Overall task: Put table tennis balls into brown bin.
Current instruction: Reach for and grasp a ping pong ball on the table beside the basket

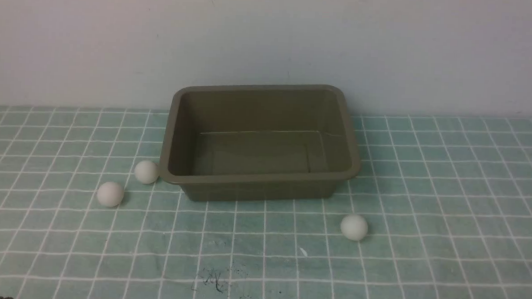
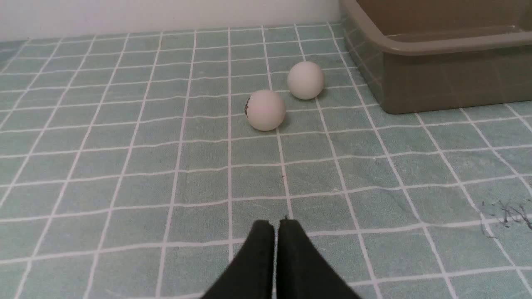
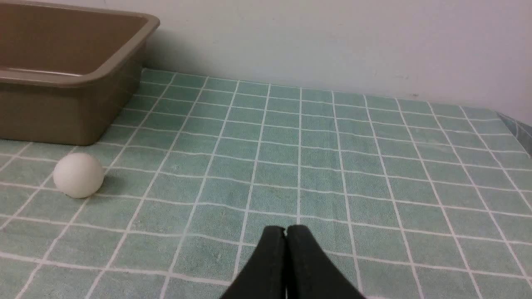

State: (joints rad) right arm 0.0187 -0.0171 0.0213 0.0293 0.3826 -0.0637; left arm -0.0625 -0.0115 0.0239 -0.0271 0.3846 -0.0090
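Bearing dark, unreadable print (image 2: 247, 106), one ball (image 2: 267, 110) rests near the bin (image 2: 440, 79).

dark print on ball (image 2: 266, 110), unreadable

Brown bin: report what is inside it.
The bin shows no ball inside: the visible floor and inner walls are bare. Its near wall and rim cover the nearest strip of floor, so that strip cannot be seen.
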